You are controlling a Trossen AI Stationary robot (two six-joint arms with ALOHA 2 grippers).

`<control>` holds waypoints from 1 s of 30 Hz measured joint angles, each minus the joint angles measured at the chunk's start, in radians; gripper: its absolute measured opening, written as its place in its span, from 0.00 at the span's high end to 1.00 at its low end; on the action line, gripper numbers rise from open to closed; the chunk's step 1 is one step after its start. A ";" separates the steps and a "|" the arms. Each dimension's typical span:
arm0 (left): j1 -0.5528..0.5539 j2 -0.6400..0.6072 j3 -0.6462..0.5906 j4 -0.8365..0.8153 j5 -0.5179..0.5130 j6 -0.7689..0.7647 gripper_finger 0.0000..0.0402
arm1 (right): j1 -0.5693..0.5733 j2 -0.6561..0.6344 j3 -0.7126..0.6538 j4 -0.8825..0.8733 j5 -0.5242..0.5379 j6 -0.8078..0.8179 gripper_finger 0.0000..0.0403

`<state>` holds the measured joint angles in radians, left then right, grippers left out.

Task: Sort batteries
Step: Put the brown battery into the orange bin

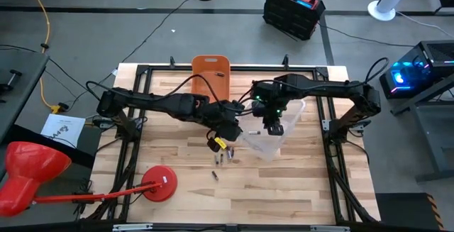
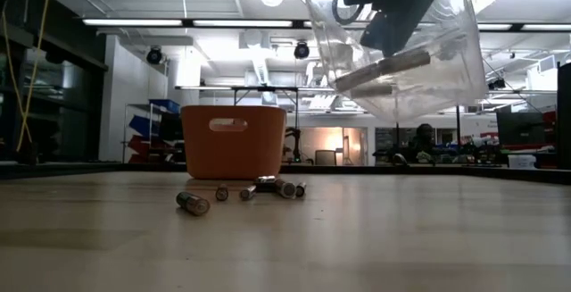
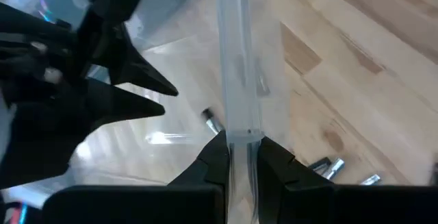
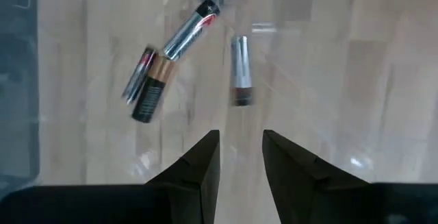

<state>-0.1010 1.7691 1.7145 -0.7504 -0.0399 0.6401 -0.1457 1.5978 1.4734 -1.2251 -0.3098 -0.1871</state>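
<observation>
The high view shows both dark arms meeting over the middle of the pale wooden table (image 1: 298, 189), where a clear plastic bin (image 1: 273, 136) is lifted and tilted. The left gripper (image 3: 239, 157) pinches the bin's thin transparent wall, its fingers nearly together on it. The right gripper (image 4: 241, 142) hangs inside the bin with its fingers parted narrowly and nothing between them. Several small cylindrical batteries (image 4: 179, 61), silvery, coppery and black, lie loose in the raised bin; more batteries (image 2: 241, 192) lie scattered on the tabletop below and in front of it. An orange plastic bin (image 2: 234, 140) stands at the table's far edge, well apart from them.
</observation>
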 joint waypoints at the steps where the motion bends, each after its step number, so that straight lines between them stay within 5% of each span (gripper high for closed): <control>1: 0.000 0.000 0.000 -0.004 0.006 0.002 0.94 | 0.001 0.002 0.000 0.002 0.001 -0.001 0.74; 8: -0.014 0.002 -0.001 0.005 -0.173 0.060 0.94 | 0.000 0.064 0.001 0.012 0.025 -0.020 0.74; 17: -0.012 -0.009 -0.003 -0.006 -0.167 0.064 0.93 | 0.002 0.112 0.003 0.019 0.026 -0.034 0.74; 22: -0.025 -0.011 -0.003 0.008 -0.223 0.066 0.93 | 0.016 0.112 0.003 0.040 0.277 -0.070 0.74; 30: -0.050 -0.011 -0.003 0.000 -0.243 0.076 0.93 | 0.016 0.108 0.056 -0.006 0.360 -0.164 0.74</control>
<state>-0.1514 1.7580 1.7119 -0.7503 -0.2826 0.7164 -0.1295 1.7058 1.5298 -1.2312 0.0499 -0.3507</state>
